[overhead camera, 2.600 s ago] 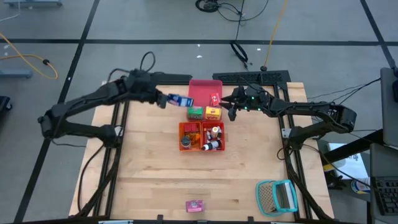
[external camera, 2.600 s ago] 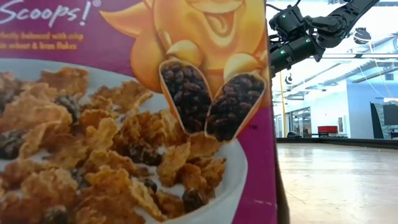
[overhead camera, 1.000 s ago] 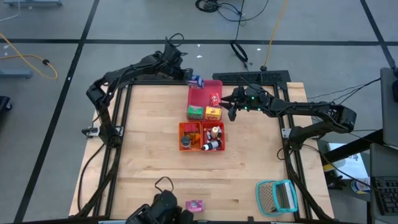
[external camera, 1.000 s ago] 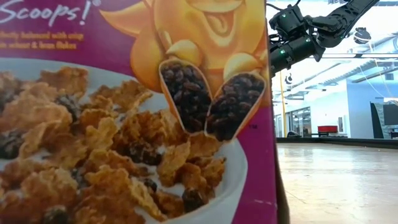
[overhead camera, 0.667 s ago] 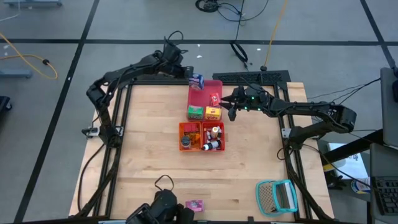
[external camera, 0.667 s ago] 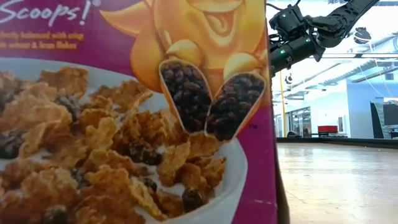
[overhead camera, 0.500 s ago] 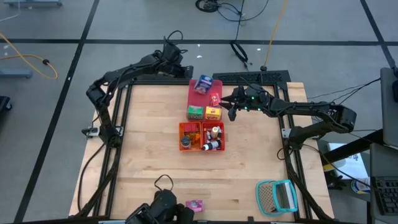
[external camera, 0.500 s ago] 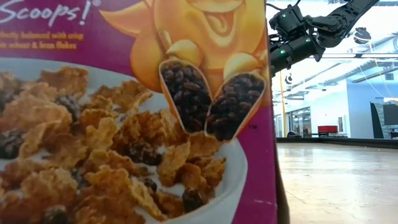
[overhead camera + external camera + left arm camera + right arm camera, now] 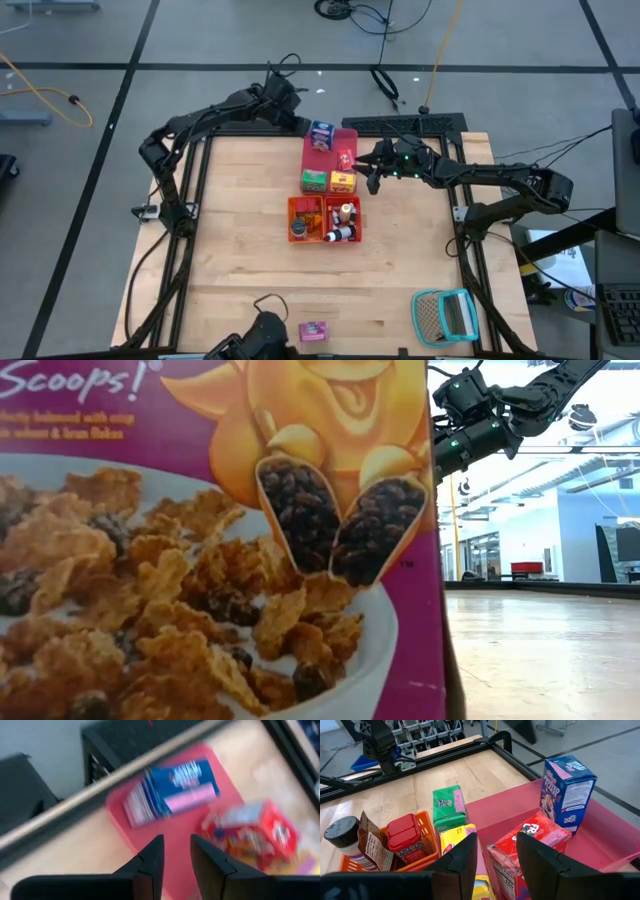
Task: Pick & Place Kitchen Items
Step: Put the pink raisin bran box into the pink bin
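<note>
Now that the left gripper (image 9: 172,851) has let go, its fingers spread and empty, the blue box (image 9: 321,135) stands in the red tray (image 9: 345,140) — one item placed.

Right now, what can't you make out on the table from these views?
- Low view: the cereal box fills most of the picture and hides the table's middle.
- Left wrist view: motion blur smears the blue box and red box; their print is unreadable.
- High view: the orange tray contents are too small to identify.
</note>
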Available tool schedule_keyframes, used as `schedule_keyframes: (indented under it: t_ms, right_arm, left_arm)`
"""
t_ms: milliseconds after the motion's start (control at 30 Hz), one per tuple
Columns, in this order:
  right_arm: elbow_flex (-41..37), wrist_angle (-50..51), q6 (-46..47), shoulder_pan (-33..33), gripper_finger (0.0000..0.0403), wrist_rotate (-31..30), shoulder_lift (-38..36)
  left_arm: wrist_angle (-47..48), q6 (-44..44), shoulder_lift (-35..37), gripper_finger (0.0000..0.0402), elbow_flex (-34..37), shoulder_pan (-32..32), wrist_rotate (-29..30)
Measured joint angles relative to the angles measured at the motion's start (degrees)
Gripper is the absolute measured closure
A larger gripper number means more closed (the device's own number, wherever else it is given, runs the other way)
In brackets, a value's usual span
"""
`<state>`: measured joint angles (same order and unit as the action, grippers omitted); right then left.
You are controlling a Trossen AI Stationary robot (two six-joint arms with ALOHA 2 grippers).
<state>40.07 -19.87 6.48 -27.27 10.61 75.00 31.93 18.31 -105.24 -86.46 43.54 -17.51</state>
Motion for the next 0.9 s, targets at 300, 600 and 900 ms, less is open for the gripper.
schedule_keyframes:
  t_ms: [300,600,900]
  right_arm:
    - [0.0,0.0,0.3,0.0,0.0271,0.0,0.0]
    - [0.0,0.0,0.3,0.0,0.0271,0.0,0.0]
    - [0.0,0.4,0.3,0.0,0.0271,0.2,0.0]
  left_arm:
    - [10.4,-12.2,6.9,0.0309,0.0,-5.6,1.2]
    - [13.1,-23.1,14.8,0.0309,0.0,-19.6,1.3]
    - [18.7,-23.7,17.5,0.0309,0.2,-33.6,5.1]
